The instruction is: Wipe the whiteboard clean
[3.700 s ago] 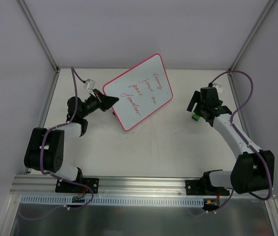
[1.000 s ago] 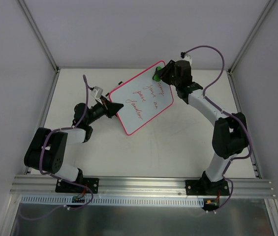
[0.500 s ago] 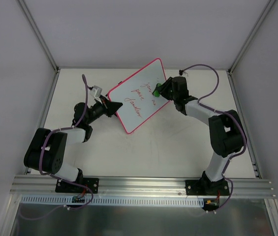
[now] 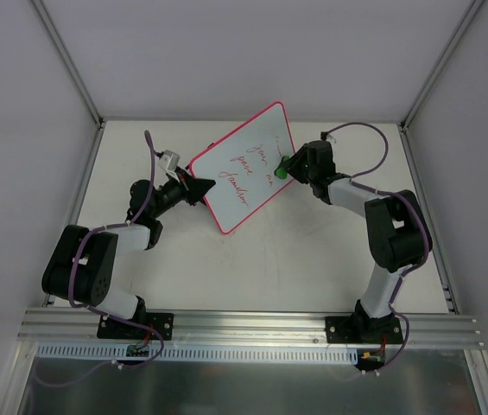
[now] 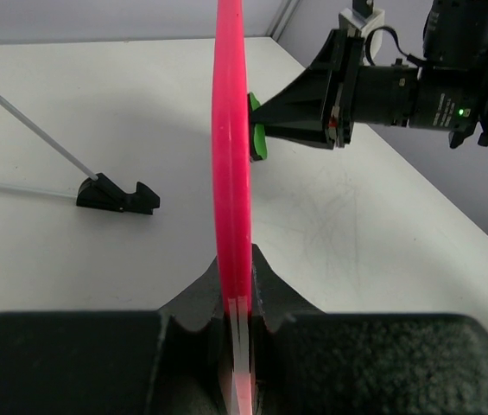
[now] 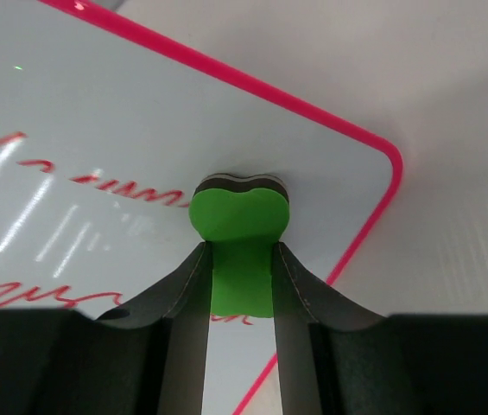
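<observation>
Pink-rimmed whiteboard (image 4: 242, 169) between left jaws, eraser (image 4: 283, 166) touching

A white table (image 4: 252, 259) sits between pale walls (image 4: 252, 52), with a metal post (image 4: 66, 60) slanting at the back left corner (a second post (image 4: 444, 60) mirrors it on the right). An aluminium rail (image 4: 252, 322) runs along the near edge, beside a slotted white strip (image 4: 252, 353). A small black foot (image 5: 118, 195) rests on the table, a thin white rod (image 5: 45, 143) angled up from it. Faint grey scuffs (image 5: 334, 229) mark the tabletop.

White table (image 5: 97, 104), faint scuffs (image 5: 334, 229) right of centre; at left, lying on it, small black bracket (image 5: 118, 197) with thin white rod (image 5: 43, 140).
</observation>
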